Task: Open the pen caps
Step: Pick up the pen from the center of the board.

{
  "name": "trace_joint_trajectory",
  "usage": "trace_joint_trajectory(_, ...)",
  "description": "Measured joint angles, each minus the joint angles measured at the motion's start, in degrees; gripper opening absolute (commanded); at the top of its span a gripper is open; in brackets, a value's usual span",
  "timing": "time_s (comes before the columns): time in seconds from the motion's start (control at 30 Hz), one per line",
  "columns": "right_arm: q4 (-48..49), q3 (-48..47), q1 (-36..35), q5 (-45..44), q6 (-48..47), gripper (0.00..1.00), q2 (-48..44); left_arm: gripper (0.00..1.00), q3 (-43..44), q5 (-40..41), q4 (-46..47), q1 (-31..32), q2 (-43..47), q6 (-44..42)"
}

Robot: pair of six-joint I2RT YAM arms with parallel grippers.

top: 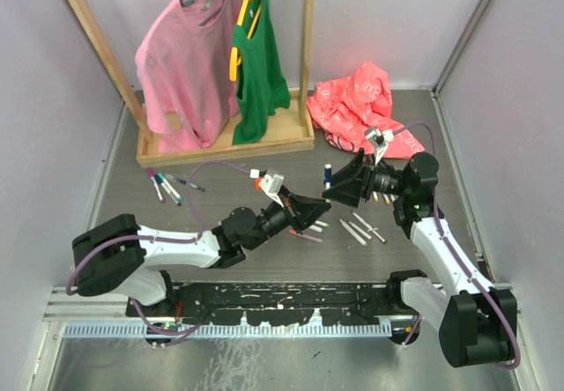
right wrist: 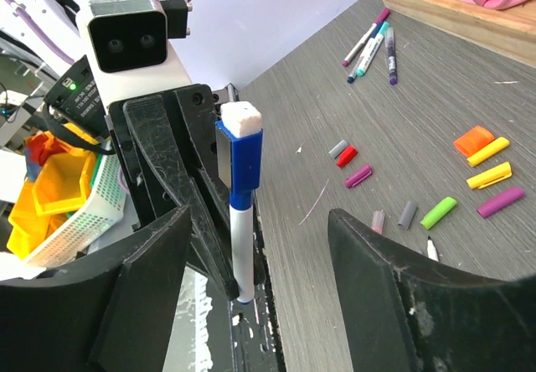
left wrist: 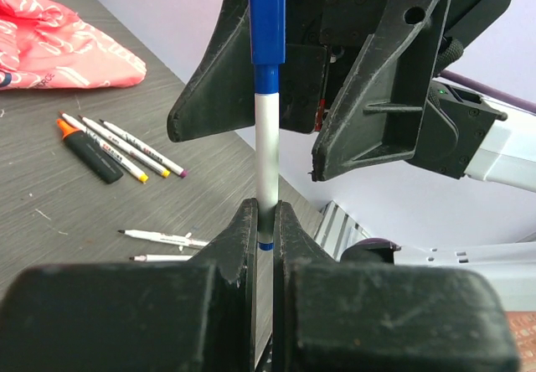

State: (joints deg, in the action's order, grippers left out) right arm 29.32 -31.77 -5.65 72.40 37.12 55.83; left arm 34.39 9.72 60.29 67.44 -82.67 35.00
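top view
pen: the pen [top: 327,177] hangs in the air between both grippers, above the table [top: 132,206], a little right of its middle.
left gripper: the left gripper [top: 308,208] comes in from the near left, under the pen; its fingers are too small here to read.
right gripper: the right gripper [top: 342,184] faces it from the right, just beside the pen.
long axis: looks roughly upright, blue end up; the exact tilt cannot be told.

left wrist view
grip: the left fingers [left wrist: 245,238] are pinched tight on the white barrel, close to its lower end.
blue cap: the blue cap [left wrist: 267,24] is on, at the top end, pointing away from the left gripper.
right gripper: spread wide, one finger on each side of the capped end, neither touching it.
risk: held so near its tail, the pen may pivot or slide out when the cap is pulled.
on the table: loose pens [left wrist: 138,146] and a black highlighter [left wrist: 92,154] lie at the far left.

right wrist view
right fingers: the right fingers [right wrist: 126,305] stand wide apart, gripping nothing; the pen rises between them, nearer the left one.
risk: if they close low they would clamp the barrel, not the cap; an off-axis pull may bend the pen or flick the cap away.
loose caps: loose caps [right wrist: 490,174] lie on the table to the right, well apart from the pen.
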Motion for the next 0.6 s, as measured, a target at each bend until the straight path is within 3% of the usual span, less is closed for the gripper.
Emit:
trace_joint_trajectory(0.3, 0.7, 0.7, -0.7, -1.0, 0.3, 0.34, 0.0, 0.0, 0.3, 1.4, 0.5, 0.5, -1.2, 0.1)
trace_joint_trajectory(0.47, 0.7, 0.8, -1.7, -1.0, 0.3, 0.3, 0.0, 0.0, 0.9, 2.4, 0.6, 0.8, -1.7, 0.0)
trace_joint_trajectory(0.6, 0.6, 0.8, -2.1, -1.0, 0.2, 0.21, 0.0, 0.0, 1.1, 3.3, 0.8, 0.8, -1.8, 0.0)
